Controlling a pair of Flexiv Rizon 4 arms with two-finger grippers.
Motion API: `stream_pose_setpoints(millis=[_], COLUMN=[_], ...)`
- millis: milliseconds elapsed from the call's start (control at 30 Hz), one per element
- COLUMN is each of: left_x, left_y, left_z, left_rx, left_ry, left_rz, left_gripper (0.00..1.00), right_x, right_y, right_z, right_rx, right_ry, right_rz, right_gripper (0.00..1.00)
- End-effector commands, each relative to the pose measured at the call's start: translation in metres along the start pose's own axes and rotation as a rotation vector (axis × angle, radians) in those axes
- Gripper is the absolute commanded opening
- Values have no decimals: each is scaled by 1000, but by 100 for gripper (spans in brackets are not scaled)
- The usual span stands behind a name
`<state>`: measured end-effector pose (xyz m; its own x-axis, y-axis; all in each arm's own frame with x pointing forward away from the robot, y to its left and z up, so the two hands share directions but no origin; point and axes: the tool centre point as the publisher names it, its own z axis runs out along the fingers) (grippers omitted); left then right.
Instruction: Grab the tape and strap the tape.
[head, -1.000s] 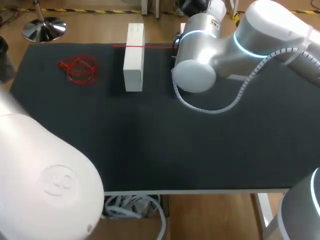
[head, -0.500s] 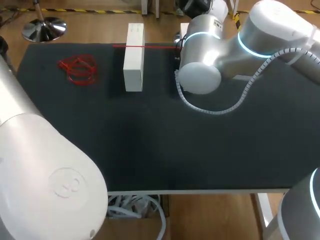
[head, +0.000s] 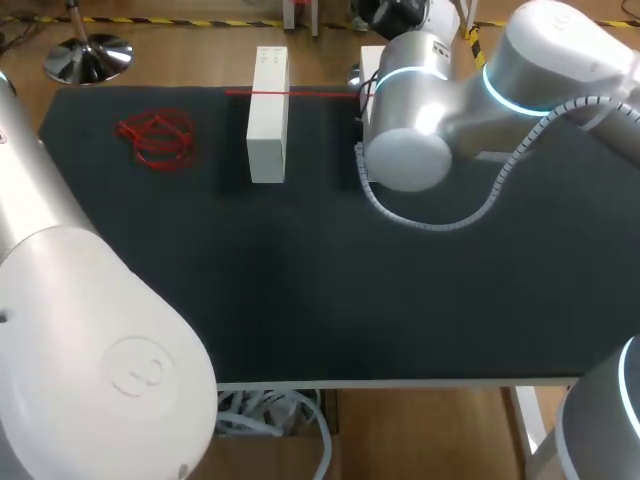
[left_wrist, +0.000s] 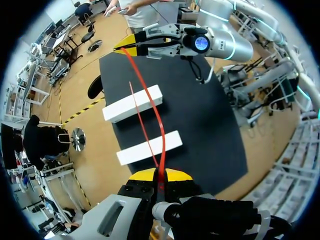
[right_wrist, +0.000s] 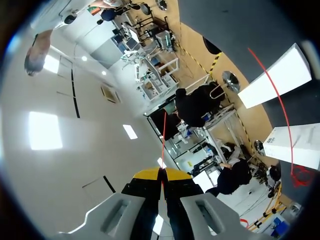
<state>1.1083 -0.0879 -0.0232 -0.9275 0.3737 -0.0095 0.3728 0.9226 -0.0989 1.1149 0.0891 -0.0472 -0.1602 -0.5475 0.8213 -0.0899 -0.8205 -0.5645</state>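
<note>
The main risk, as I judge it, is losing the tape (left_wrist: 163, 145) while it hangs in the air. It is thin and slick-looking, pinched only at the very yellow tips of each hand, so a pull along its length could slide it out. It runs from the left hand (left_wrist: 160, 176) forward over the near white box (left_wrist: 149, 147) and the far white box (left_wrist: 132, 102) to the right hand (right_wrist: 161, 176). It arcs above both boxes rather than lying on them. If the two hands draw apart too quickly, the strap may snap taut and drag or tip a box. If they come together, the slack could drop beside the boxes instead of across them. A second, thinner red strand lies close beside the main one ahead of the left hand, and it could snag or twist in. The loose red tangle (head: 155, 138) sits well off to the side on the counter (head: 400, 290) and seems out of the way.

The left hand is closed, its tips nearly meeting with the tape clamped between them and leaving straight ahead. The right hand is likewise closed tight on the tape. A fine red line emerges from between its tips, and the boxes lie off to the right in its view.
</note>
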Motion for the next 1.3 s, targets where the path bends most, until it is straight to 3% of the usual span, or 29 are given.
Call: stream_pose_setpoints(millis=[33, 200, 367, 500, 633, 667, 700, 867, 1000, 1100, 1300], left_x=[-3, -4, -4, -4, -4, -4, -4, -4, -4, -4, -4], left_y=[-2, -4, -5, -5, -5, -5, -5, -5, -5, -5, -5], left_z=[-3, -4, 1, 1, 1, 1, 1, 1, 1, 1, 1], left_rx=[-5, 4, 122, 122, 122, 122, 122, 122, 122, 122, 122], left_ry=[32, 28, 24, 24, 24, 24, 24, 24, 24, 24, 24], left_rz=[-5, 8, 53, 53, 53, 53, 53, 53, 53, 53, 53], left_gripper=[0, 0, 0, 0, 0, 0, 0, 0, 0, 0, 0], right_x=[5, 5, 7, 9, 13, 14, 14, 16, 18, 21, 23], right_y=[1, 1, 5, 9, 9, 10, 9, 9, 13, 16, 10], right_z=[-1, -2, -1, 0, 1, 1, 0, -2, 3, 7, 7], right_rx=[1, 10, 5, -13, -14, -10, 10, 38, 53, 57, 151], right_ry=[-827, -809, -777, -753, -765, -768, -759, -750, -723, -665, -602], right_rz=[-8, -43, -161, -294, -337, -410, -384, -531, -725, -817, -1003], right_gripper=[0, 0, 0, 0, 0, 0, 0, 0, 0, 0, 0])
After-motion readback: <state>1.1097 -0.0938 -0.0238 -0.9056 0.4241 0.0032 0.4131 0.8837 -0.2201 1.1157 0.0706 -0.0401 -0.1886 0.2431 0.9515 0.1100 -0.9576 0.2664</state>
